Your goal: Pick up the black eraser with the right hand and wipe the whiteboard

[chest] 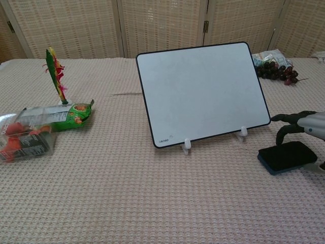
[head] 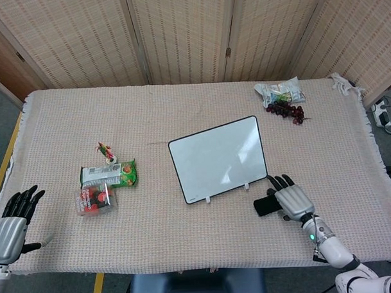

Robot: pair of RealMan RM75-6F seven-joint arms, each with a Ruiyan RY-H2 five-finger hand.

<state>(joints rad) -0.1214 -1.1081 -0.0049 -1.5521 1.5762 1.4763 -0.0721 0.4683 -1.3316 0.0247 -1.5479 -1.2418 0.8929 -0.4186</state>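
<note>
The black eraser (head: 265, 206) (chest: 286, 156) lies flat on the cloth just right of the whiteboard's feet. The whiteboard (head: 218, 158) (chest: 202, 91) stands tilted on two small white feet at the table's middle, its surface looking blank. My right hand (head: 290, 198) (chest: 303, 125) is lowered over the eraser's right end with fingers spread, holding nothing. My left hand (head: 10, 219) sits open at the table's near left corner, seen only in the head view.
Snack packets (head: 107, 182) (chest: 35, 129) and a small red-green ornament (head: 106, 150) (chest: 55, 73) lie left of the board. Dark grapes with a plastic packet (head: 283, 103) (chest: 274, 68) sit at the far right. A folding screen (head: 178, 31) backs the table.
</note>
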